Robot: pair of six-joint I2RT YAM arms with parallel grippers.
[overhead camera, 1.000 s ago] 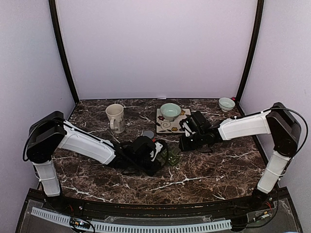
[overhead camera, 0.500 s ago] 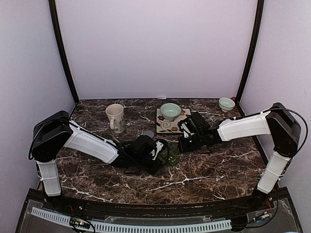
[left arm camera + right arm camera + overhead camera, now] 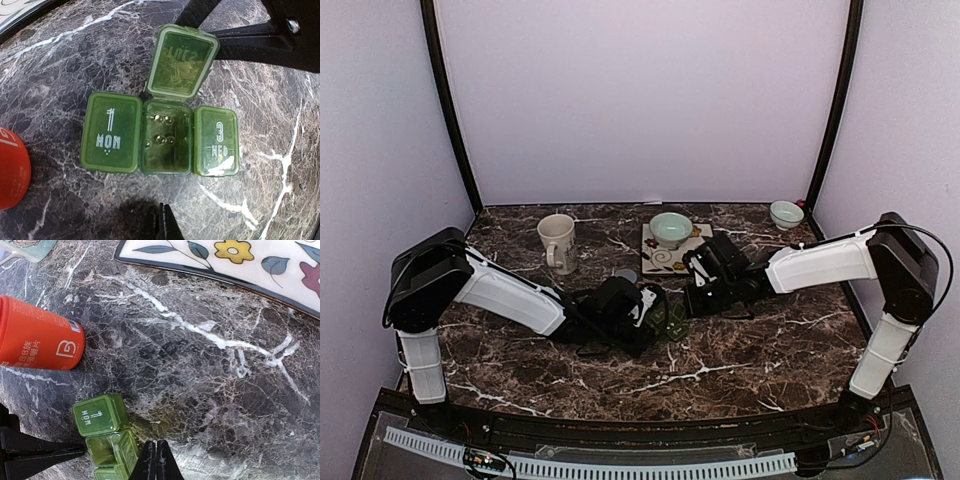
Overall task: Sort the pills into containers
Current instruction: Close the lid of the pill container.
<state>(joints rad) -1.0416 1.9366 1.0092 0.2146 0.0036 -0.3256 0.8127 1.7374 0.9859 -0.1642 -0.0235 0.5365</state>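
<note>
The containers [image 3: 110, 132] are a dark green pill-box strip lying on the marble. Its MON and WED lids are shut, and the middle lid [image 3: 181, 61] stands open. Several small round pills [image 3: 163, 120] lie in the open middle compartment. My left gripper [image 3: 161, 222] is shut and empty, just on the near side of the strip. In the right wrist view the strip [image 3: 97, 415] lies at the lower left. My right gripper [image 3: 156, 460] is shut and empty, close beside the raised lid. From above, both grippers flank the strip [image 3: 674, 320].
An orange bottle [image 3: 37, 335] stands upright left of the strip. A flowered tile [image 3: 660, 258] carries a pale green bowl [image 3: 670, 228] behind the grippers. A beige mug [image 3: 557, 242] stands at back left, and a small bowl [image 3: 786, 213] at back right.
My right gripper has edged slightly left toward the strip. The left arm's shoulder and forearm have shifted a little right. Both grippers stay shut.
</note>
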